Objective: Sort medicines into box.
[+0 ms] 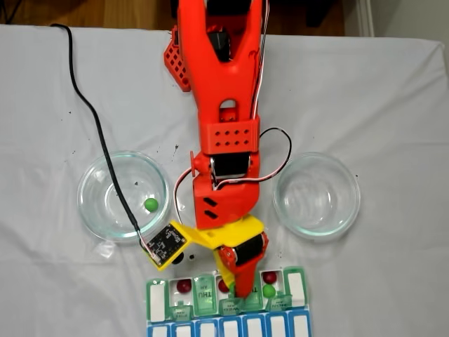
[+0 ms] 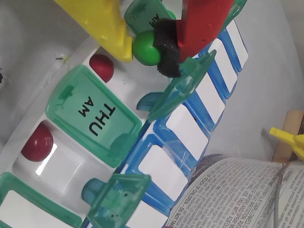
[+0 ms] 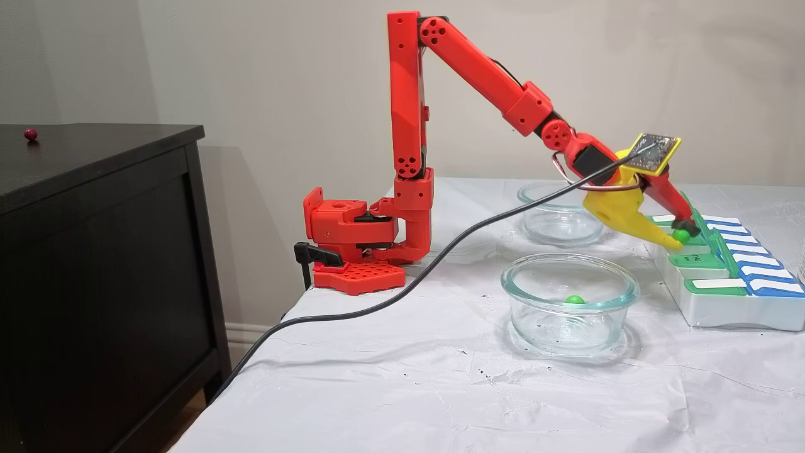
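1. Over the rectangular pill organizer with translucent green lids and a blue row (image 3: 723,277), the red-and-yellow two-finger gripper (image 2: 148,47) is pinched nearly closed on a glossy green ball (image 2: 146,48), the yellow finger on one side and the black-padded red finger on the other.
2. Inside the organizer's white compartments, two dark red balls (image 2: 37,141) (image 2: 101,67) sit on either side of the closed "THU AM" lid (image 2: 92,114); a fixed view shows a further red ball (image 1: 269,276) and a green one (image 1: 269,291) near the gripper.
3. One more green ball (image 1: 150,204) lies in the left round clear glass dish (image 1: 95,200) of that view; the right dish (image 1: 317,194) looks empty.
4. Risk, as I judge it: the held ball hangs close to the raised lids, so a release off-centre could bounce it off a lid edge, into the wrong compartment or out of the box.
5. Another risk: the fingers could catch a lid on lifting away.
6. Underneath lies a wrinkled white cloth (image 3: 402,377) dotted with dark specks; a black cable (image 1: 95,116) trails across it.
7. Beside the table stands a dark cabinet (image 3: 94,264) with a small red ball (image 3: 30,133) on top, against a plain pale wall.
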Motion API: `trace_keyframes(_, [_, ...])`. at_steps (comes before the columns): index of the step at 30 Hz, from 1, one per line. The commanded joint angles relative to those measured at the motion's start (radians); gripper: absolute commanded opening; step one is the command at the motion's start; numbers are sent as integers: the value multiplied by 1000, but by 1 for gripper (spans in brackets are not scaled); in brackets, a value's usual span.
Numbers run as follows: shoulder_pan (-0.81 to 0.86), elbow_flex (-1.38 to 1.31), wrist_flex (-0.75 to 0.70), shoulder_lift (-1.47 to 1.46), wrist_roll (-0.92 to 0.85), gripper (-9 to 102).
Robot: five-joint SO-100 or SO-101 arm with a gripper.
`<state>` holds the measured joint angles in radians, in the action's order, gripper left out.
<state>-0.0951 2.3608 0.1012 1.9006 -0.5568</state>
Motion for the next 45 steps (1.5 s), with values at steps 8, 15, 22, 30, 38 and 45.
trace_keyframes(8, [-9, -80, 0, 18, -12, 29])
trace_keyframes(15, [8, -58, -117, 164, -5, 32])
trace_keyframes(22, [127, -158, -586, 545, -80, 0])
trace_keyframes(30, [307, -258, -1051, 667, -209, 0])
trace_keyframes(38, [437, -249, -1138, 509, 32, 0])
trace_keyframes(45, [488, -252, -1166, 408, 235, 1])
